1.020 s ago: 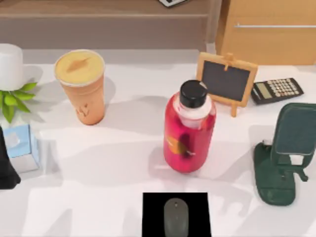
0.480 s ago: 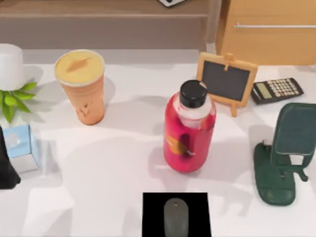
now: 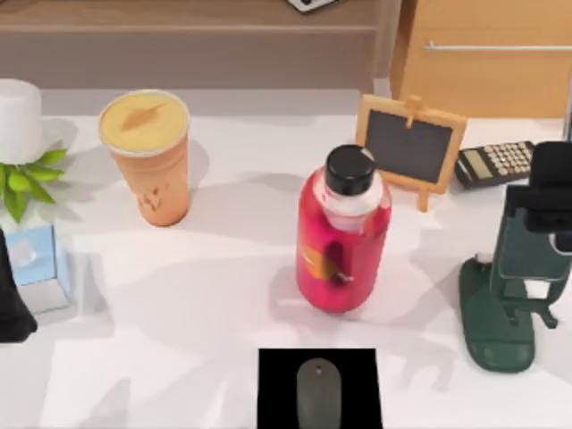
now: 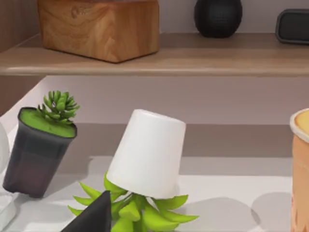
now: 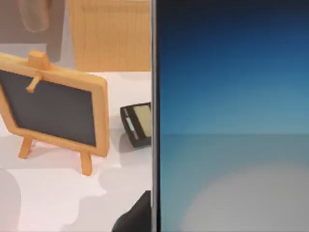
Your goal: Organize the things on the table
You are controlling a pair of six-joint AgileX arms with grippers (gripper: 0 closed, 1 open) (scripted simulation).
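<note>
Right gripper [image 3: 552,189] is at the right edge of the table in the top view, a dark block reaching in from that side above the green stand. Whether its fingers are open or closed cannot be made out. Left arm is parked at the far left.

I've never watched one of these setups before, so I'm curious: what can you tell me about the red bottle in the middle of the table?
The red bottle stands upright near the middle of the white table. Its glossy body looks like see-through red plastic, with a pale neck under a round black cap and an orange mark on its side. Nothing touches it; the black mat with the mouse lies just in front.
</note>
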